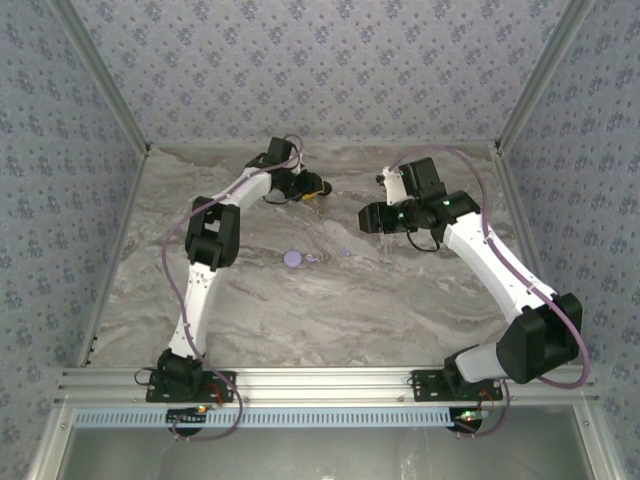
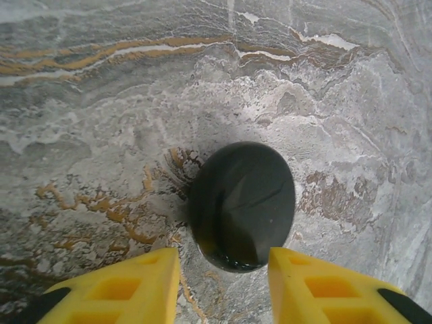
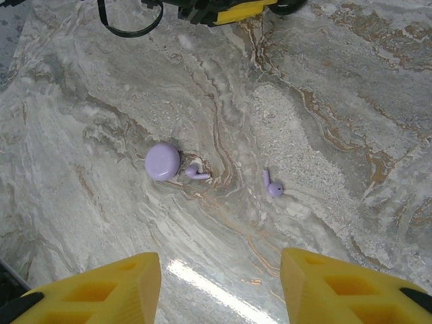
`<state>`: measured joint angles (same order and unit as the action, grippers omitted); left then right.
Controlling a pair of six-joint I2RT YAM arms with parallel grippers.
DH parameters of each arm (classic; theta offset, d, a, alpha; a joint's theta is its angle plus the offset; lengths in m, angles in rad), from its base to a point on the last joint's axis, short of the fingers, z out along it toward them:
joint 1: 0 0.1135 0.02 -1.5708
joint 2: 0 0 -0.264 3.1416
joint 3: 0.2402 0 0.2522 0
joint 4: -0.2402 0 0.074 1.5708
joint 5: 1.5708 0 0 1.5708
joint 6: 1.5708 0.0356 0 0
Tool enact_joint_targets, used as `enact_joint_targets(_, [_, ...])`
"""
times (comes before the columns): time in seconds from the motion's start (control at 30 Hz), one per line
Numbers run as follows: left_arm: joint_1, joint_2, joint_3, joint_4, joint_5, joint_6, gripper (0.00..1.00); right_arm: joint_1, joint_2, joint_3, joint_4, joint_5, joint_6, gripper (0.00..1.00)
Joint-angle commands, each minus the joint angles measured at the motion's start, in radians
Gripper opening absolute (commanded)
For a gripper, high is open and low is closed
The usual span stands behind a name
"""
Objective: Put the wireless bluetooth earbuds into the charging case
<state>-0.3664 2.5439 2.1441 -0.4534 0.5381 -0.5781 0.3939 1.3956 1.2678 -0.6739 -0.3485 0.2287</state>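
Observation:
The round lavender charging case (image 3: 163,162) lies shut on the marble table, also seen mid-table from above as the case (image 1: 293,259). One lavender earbud (image 3: 196,173) lies just right of it, almost touching. The second earbud (image 3: 273,185) lies farther right, apart. My right gripper (image 3: 221,290) hangs open well above and short of them, nothing between its yellow fingers (image 3: 337,287); from above, the right gripper (image 1: 367,218) is right of the earbuds. My left gripper (image 2: 224,287) is open at the table's far side, just short of a glossy black round object (image 2: 241,204).
The left arm's yellow fingertip (image 3: 236,10) and a black cable loop (image 3: 128,20) show at the far side in the right wrist view. Patterned walls and metal posts enclose the table (image 1: 250,310) on three sides.

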Motion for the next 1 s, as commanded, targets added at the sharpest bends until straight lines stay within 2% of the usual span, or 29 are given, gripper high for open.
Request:
enact_joint_targets(0.0, [0.01, -0.035, 0.011, -0.075, -0.065, 0.056, 0.45, -0.004, -0.018, -0.016, 0.002, -0.006, 0.017, 0.53])
enact_joint_targets(0.23, [0.033, -0.268, -0.168, -0.064, -0.182, 0.133, 0.48, -0.003, 0.022, -0.014, 0.007, 0.0, 0.011, 0.53])
enact_joint_targets(0.43, [0.034, -0.57, -0.493, -0.02, -0.27, 0.184, 0.48, 0.0, 0.105, 0.015, 0.023, -0.028, 0.015, 0.53])
enact_joint_targets(0.63, [0.033, -0.772, -0.759, -0.03, -0.281, 0.189, 0.46, 0.037, 0.221, 0.069, 0.028, -0.06, 0.018, 0.5])
enact_joint_targets(0.97, [0.032, -0.81, -0.914, -0.028, -0.26, 0.147, 0.35, 0.177, 0.444, 0.181, 0.037, -0.074, 0.059, 0.41])
